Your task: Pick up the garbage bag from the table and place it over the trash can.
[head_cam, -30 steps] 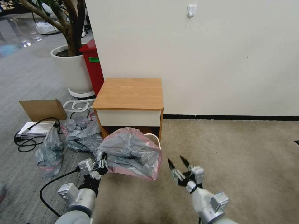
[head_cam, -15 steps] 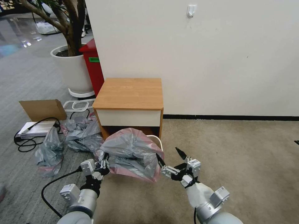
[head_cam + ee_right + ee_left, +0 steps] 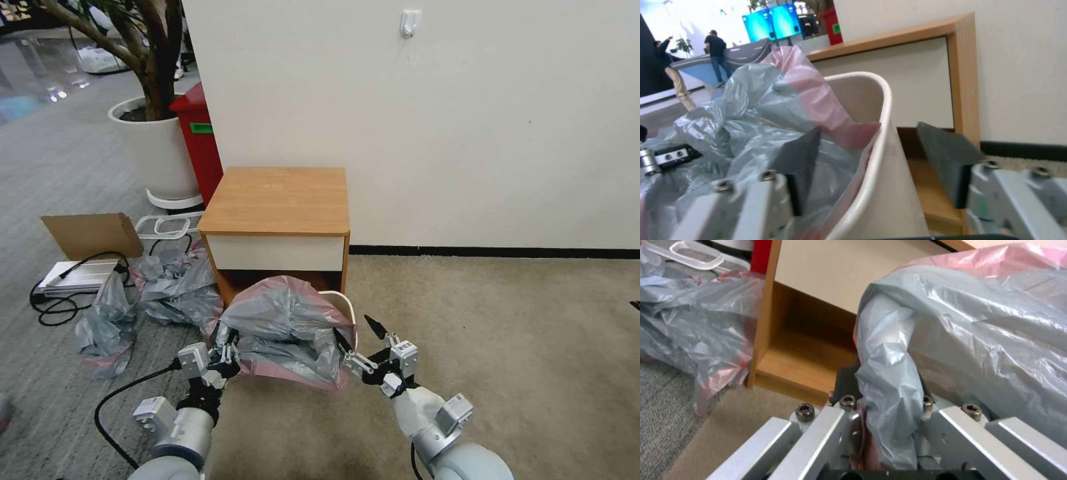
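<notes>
The garbage bag (image 3: 283, 320), grey with a pink band, lies crumpled over the mouth of the cream trash can (image 3: 345, 305), which stands on the floor in front of the table (image 3: 277, 200). My left gripper (image 3: 223, 347) is shut on the bag's near-left edge; the left wrist view shows a bunched fold of the bag (image 3: 889, 373) pinched between its fingers. My right gripper (image 3: 353, 328) is open at the can's right rim. In the right wrist view one finger (image 3: 800, 166) is inside against the bag (image 3: 751, 126) and the other finger (image 3: 947, 160) outside, with the can's rim (image 3: 882, 133) between them.
Other grey-and-pink bags (image 3: 167, 287) lie on the floor to the left, beside a cardboard box (image 3: 90, 233) and black cables (image 3: 53, 307). A red bin (image 3: 200, 140) and a white planter (image 3: 157, 150) stand behind. Open carpet (image 3: 500, 333) stretches to the right, with the wall close behind the table.
My right gripper has moved left and forward from open carpet to the can's right rim and now straddles it. The left gripper kept its hold and shifted slightly right.
</notes>
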`<state>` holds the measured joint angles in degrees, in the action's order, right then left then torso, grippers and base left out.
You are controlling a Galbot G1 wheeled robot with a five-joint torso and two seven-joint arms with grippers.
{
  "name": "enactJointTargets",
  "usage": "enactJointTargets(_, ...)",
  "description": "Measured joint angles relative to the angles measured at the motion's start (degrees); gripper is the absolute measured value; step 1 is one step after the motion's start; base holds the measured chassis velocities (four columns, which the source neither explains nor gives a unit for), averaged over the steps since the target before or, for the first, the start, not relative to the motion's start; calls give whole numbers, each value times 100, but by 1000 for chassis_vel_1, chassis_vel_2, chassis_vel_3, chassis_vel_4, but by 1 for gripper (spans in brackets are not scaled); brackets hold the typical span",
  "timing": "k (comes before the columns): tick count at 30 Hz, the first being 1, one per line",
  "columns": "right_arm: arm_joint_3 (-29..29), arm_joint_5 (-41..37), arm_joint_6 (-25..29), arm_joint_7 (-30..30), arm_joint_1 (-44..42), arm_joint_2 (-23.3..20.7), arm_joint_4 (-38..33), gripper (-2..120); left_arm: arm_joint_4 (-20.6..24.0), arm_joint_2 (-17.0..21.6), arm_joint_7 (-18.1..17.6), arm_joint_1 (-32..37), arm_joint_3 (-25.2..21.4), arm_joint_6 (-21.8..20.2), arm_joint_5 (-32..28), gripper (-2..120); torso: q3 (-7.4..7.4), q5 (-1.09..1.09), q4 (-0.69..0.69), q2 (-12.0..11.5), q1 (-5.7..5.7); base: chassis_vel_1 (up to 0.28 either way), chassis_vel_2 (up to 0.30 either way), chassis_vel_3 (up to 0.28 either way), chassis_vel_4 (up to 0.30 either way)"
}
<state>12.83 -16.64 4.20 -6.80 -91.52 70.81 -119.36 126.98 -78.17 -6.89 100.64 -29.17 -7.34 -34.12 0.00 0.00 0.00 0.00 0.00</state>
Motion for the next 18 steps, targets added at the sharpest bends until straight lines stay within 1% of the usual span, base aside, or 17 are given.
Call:
enactJointTargets(1,3,118,66,0,-1,16,3,49,-1,-4,0,4,0,0,0,7,0,0,0,0,0,0,0,0,0)
enactJointTargets(2,10,214,129,1,-5,28,3,46,-5,-7,0,6,0,0,0,7,0,0,0,0,0,0,0,0,0)
enactJointTargets(3,10,214,129,1,-5,28,3,46,-5,-7,0,6,0,0,0,7,0,0,0,0,0,0,0,0,0)
enactJointTargets(7,48,731,500,18,-42,100,1,28,-34,-25,-5,2,8,0,0,7,0,0,0,0,0,0,0,0,0)
enactJointTargets(8,48,731,500,18,-42,100,1,28,-34,-25,-5,2,8,0,0,7,0,0,0,0,0,0,0,0,0)
enactJointTargets(11,59,1004,674,24,-67,137,-17,15,-56,-37,-14,-11,16,-2,-1,7,0,0,0,0,0,0,0,0,0)
enactJointTargets(12,57,1081,715,22,-75,140,-26,8,-58,-37,-17,-12,18,-2,-1,7,0,0,0,0,0,0,0,0,0)
enactJointTargets(13,57,1081,715,22,-75,140,-26,8,-58,-37,-17,-12,18,-2,-1,7,0,0,0,0,0,0,0,0,0)
enactJointTargets(14,53,1092,724,21,-75,141,-38,4,-57,-37,-17,-14,20,-3,-1,7,0,0,0,0,0,0,0,0,0)
enactJointTargets(15,51,1091,725,21,-73,138,-42,7,-57,-34,-17,-16,18,-2,-1,7,0,0,0,0,0,0,0,0,0)
enactJointTargets(16,51,1091,725,21,-73,138,-42,7,-57,-34,-17,-16,18,-2,-1,7,0,0,0,0,0,0,0,0,0)
enactJointTargets(17,51,1068,723,20,-72,126,-48,10,-58,-28,-17,-16,15,-2,-1,7,0,0,0,0,0,0,0,0,0)
enactJointTargets(18,52,964,649,12,-70,73,-75,16,-58,-14,-15,-15,7,-1,1,7,0,0,0,0,0,0,0,0,0)
